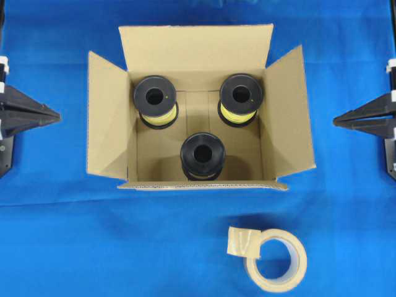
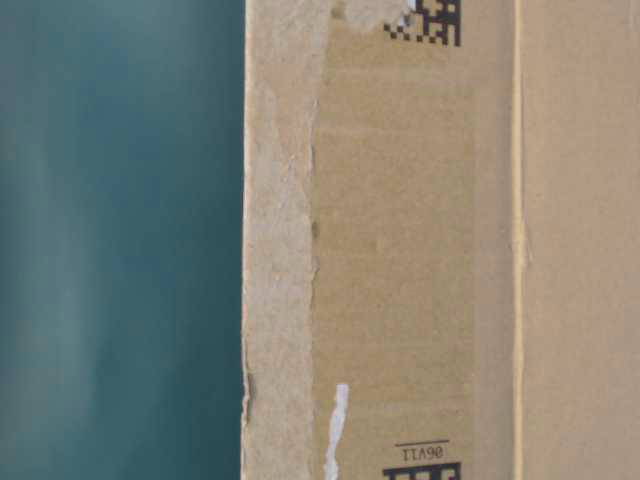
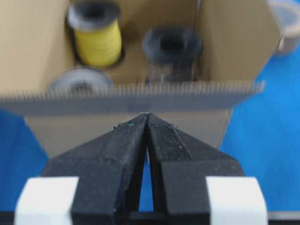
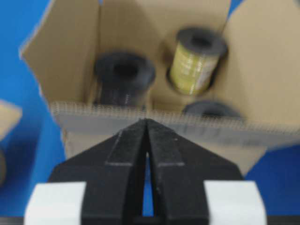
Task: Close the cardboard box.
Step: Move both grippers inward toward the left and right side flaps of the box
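Four flaps up on the box [image 1: 198, 111]; both jaws pinched empty, so nudge the 9 and 3 o'clock flaps in first.

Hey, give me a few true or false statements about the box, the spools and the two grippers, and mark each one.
1. The cardboard box has its flaps open. True.
2. Four spools sit inside. False: three spools do.
3. The tape roll lies inside the box. False: it lies on the blue cloth in front of it.
4. The left gripper is shut, holding nothing. True.
5. The right gripper grips a flap. False: it is shut, off the box.
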You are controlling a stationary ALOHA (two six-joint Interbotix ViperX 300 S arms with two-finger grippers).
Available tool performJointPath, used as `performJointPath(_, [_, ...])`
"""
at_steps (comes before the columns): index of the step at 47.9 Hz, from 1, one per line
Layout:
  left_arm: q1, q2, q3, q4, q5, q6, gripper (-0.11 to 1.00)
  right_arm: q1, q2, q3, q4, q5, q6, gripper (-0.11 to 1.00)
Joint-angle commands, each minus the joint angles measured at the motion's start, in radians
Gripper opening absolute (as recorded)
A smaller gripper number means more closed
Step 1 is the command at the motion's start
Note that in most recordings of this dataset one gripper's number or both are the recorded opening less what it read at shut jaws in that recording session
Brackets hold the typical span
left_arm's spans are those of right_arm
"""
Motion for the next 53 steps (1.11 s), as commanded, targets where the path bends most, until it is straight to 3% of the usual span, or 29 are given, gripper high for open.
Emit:
performJointPath(1, [0.003, 0.029, 0.012, -0.002, 0.015, -0.003, 0.00, 0.000, 0.032, 0.008, 0.005, 0.006, 0.002, 0.01])
performJointPath(25, [0.003, 0.129, 0.060, -0.008, -0.014, -0.014, 0.00, -0.002, 0.198, 0.066, 0.003, -0.063, 0.002, 0.01])
performJointPath(41, [-0.003, 0.272, 0.048, -0.008, -0.221, -0.012, 0.00, -0.018, 0.273, 0.060, 0.005, -0.232, 0.002, 0.01])
performJointPath(53, [-0.003, 0.399, -0.008, -0.008, -0.339, -0.003, 0.00, -0.028, 0.383, -0.003, 0.000, -0.334, -0.002, 0.01])
